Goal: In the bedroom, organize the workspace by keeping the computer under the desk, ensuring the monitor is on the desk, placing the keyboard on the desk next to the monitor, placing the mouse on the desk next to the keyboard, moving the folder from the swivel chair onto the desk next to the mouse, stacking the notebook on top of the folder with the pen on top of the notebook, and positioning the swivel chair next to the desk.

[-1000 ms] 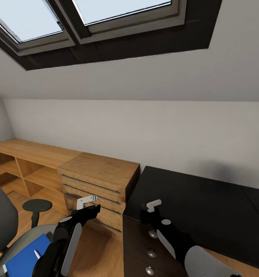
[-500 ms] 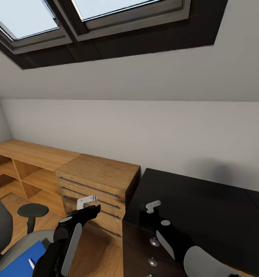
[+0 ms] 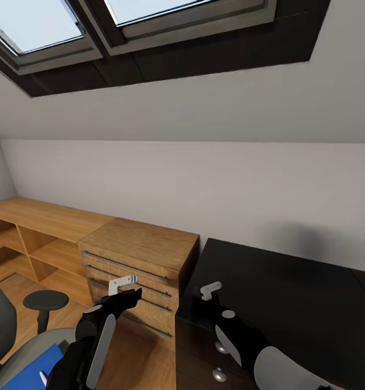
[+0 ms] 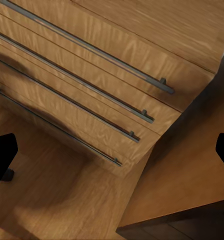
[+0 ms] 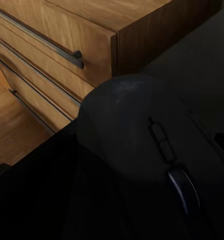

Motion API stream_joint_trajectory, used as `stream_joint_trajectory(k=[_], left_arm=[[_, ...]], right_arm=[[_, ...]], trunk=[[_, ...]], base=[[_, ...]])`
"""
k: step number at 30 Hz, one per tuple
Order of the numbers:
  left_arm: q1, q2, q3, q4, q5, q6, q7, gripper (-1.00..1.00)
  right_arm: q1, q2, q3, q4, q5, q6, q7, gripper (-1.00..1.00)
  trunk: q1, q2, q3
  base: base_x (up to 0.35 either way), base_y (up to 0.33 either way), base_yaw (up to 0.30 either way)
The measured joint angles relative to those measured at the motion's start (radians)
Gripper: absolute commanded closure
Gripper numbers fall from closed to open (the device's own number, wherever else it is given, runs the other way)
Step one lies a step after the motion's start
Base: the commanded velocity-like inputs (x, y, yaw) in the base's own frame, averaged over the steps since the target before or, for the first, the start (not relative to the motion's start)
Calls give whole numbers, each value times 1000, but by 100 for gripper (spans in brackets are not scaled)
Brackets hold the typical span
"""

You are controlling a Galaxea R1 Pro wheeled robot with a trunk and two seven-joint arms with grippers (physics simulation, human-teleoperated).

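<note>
Two arms reach ahead. The right end effector [image 3: 208, 295] holds the dark mouse [image 5: 141, 135] over the black tabletop [image 3: 291, 292]. The left end effector [image 3: 129, 292] is spread wide with nothing in it, facing the wooden drawer chest [image 3: 142, 254]. Low at the left, the blue folder [image 3: 36, 371] lies on the swivel chair [image 3: 4, 330], with the chair's dark armrest beside it.

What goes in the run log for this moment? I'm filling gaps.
right gripper: holds mouse over black desk | left gripper: open, empty, facing wooden drawers | blue folder: on swivel chair
</note>
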Motion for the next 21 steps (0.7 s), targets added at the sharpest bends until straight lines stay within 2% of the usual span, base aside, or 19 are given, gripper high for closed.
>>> stream_joint_trajectory(k=[5,6,21], left_arm=[[0,0,0,0,0,0,0,-100],[0,0,0,0,0,0,0,-100],[0,0,-1,0,0,0,0,-100]], right_arm=[[0,0,0,0,0,0,0,100],[0,0,0,0,0,0,0,-100],[0,0,0,0,0,-9,0,-100]], trunk=[[0,0,0],[0,0,0],[-57,105,47]], base=[[0,0,0],[0,0,0],[0,0,0]])
